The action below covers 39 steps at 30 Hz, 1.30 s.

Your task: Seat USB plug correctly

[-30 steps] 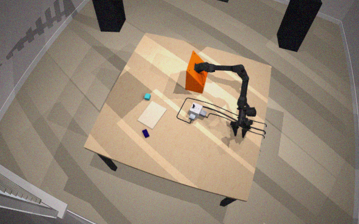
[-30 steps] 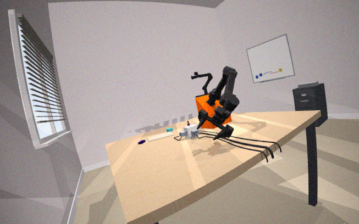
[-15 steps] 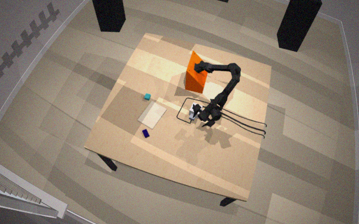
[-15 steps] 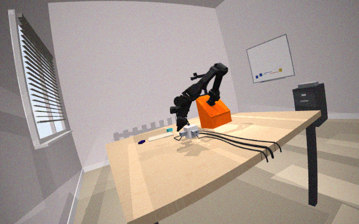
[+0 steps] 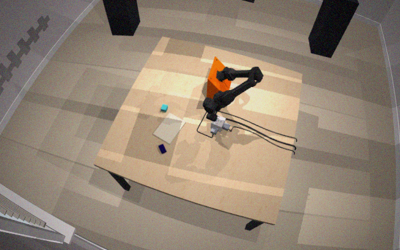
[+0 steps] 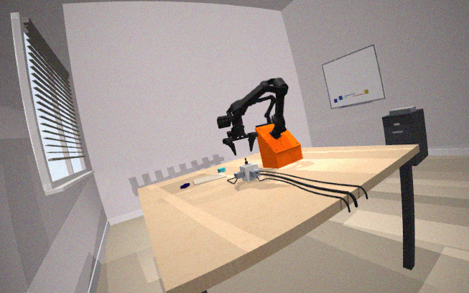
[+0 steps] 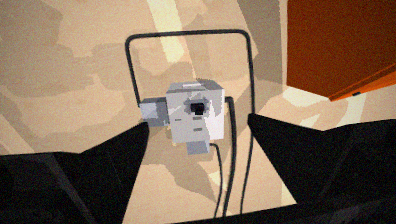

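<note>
The white power cube (image 5: 218,121) (image 6: 249,172) (image 7: 210,122) stands on the wooden table (image 5: 226,198) (image 6: 207,218). The small black USB plug (image 6: 245,161) (image 7: 198,108) stands up from the socket on the cube's top. How deep it sits and which way round it is are too small to tell. My gripper (image 6: 242,152) (image 7: 199,122) is open and empty, pointing down above the cube, with its fingertips higher than the plug. In the wrist view the cube shows between the two fingers. In the top view the arm hides the plug.
Grey plugs (image 7: 154,112) (image 7: 198,147) stick out of the cube's sides, with black cables running to the table edge. The orange arm base (image 5: 215,88) (image 6: 283,156) is close by. A teal block (image 5: 163,108), a pale flat pad (image 5: 168,128) and a dark blue block (image 5: 162,148) lie on the table.
</note>
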{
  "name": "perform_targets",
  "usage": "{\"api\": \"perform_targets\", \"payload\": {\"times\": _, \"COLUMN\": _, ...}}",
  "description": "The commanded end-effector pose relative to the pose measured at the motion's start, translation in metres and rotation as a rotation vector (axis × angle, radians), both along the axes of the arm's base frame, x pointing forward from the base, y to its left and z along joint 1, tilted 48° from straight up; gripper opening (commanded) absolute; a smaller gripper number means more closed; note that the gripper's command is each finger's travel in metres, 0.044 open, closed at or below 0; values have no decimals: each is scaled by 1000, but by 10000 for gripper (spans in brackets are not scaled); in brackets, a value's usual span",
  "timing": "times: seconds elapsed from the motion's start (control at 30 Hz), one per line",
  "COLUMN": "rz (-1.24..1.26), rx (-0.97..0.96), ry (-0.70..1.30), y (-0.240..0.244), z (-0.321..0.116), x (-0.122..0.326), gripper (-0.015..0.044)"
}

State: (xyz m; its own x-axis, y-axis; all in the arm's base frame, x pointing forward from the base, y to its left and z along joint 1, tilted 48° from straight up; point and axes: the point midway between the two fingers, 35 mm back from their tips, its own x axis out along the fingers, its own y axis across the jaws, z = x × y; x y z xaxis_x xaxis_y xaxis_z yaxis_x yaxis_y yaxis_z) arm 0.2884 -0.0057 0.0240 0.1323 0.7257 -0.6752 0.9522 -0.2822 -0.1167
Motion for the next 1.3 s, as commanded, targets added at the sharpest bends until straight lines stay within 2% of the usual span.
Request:
{"api": "perform_targets", "payload": {"times": 0.0, "rz": -7, "rx": 15, "ry": 18, "y": 3, "z": 0, "x": -2, "gripper": 440}}
{"api": "perform_targets", "payload": {"times": 1.27, "rz": -7, "rx": 16, "ry": 17, "y": 25, "z": -20, "x": 2, "gripper": 440}}
